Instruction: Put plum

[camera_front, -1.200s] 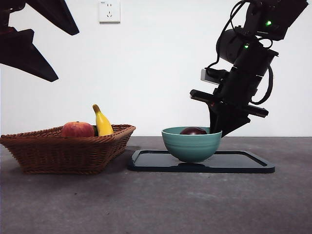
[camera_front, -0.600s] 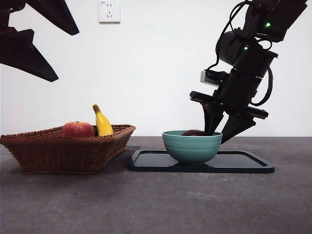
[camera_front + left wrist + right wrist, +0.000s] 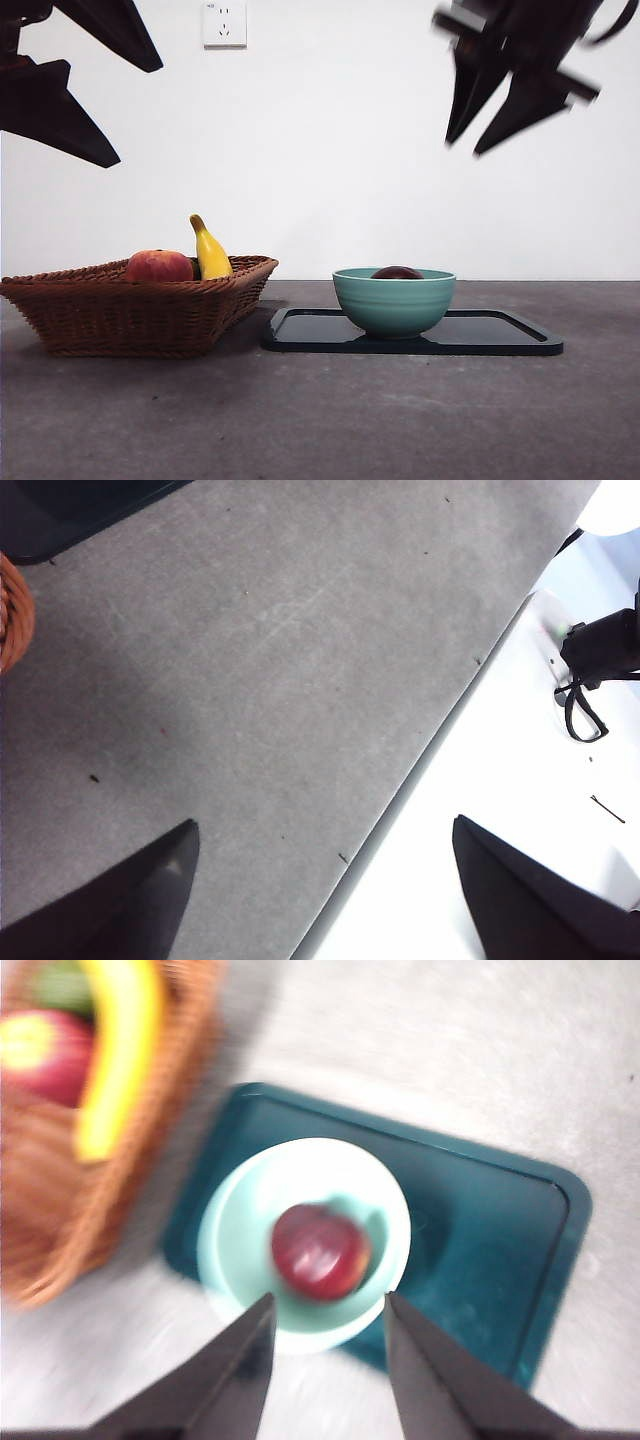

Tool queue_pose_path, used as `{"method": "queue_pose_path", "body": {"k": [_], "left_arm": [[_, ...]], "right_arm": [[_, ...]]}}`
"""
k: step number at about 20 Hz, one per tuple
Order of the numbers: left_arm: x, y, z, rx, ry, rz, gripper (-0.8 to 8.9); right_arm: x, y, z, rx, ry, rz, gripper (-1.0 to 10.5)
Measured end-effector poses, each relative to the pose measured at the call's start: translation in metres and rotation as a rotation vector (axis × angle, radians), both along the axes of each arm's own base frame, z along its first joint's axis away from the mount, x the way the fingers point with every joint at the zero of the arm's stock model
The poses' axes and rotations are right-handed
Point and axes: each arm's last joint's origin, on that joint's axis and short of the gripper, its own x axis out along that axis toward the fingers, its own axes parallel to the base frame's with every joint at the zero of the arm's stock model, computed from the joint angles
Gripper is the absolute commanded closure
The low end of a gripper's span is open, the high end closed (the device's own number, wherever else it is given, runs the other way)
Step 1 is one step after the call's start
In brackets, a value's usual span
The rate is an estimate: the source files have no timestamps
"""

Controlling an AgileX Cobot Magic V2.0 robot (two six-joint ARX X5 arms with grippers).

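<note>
The dark maroon plum (image 3: 397,272) lies inside the teal bowl (image 3: 393,302), only its top showing above the rim. The bowl stands on a dark tray (image 3: 500,336). High above the bowl's right side hangs my right gripper (image 3: 465,148), open, blurred and holding nothing. From the right wrist view the plum (image 3: 320,1250) rests in the middle of the bowl (image 3: 230,1230), far below the open right gripper (image 3: 327,1305). My left gripper (image 3: 140,118) waits open at the upper left, and the left wrist view shows my left gripper (image 3: 324,825) over bare table.
A wicker basket (image 3: 130,312) stands left of the tray and holds a red-and-yellow apple (image 3: 158,266) and a banana (image 3: 210,252). A wall outlet (image 3: 224,22) is on the back wall. The table's edge (image 3: 420,770) runs under the left gripper.
My right gripper let go of the bowl's rim and rose well above it. The bowl settled back flat on the tray. The left arm has not moved.
</note>
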Motion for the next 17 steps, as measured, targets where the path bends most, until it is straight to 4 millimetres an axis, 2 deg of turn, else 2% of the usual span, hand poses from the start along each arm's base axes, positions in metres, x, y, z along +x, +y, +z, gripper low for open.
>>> {"method": "queue_pose_path", "body": {"k": [2,5,9,11,17], "left_arm": [[0.0,0.0,0.0,0.0,0.0,0.0,4.09],[0.0,0.0,0.0,0.0,0.0,0.0,4.09],[0.0,0.0,0.0,0.0,0.001,0.0,4.09],[0.0,0.0,0.0,0.0,0.001,0.0,4.09],[0.0,0.0,0.0,-0.001,-0.002,0.0,4.09]], "right_arm": [[-0.026,-0.008,0.021,0.001,-0.024,0.031,7.7],[-0.055,-0.016,0.037,-0.011,-0.024,0.049,7.7],[-0.093,-0.023,0.053,0.013,-0.115,0.078,7.7],[-0.114,-0.027,0.049,0.018,-0.132,0.093,7.7],[-0.164,-0.037,0.007,0.046,-0.106,0.177,7.7]]}}
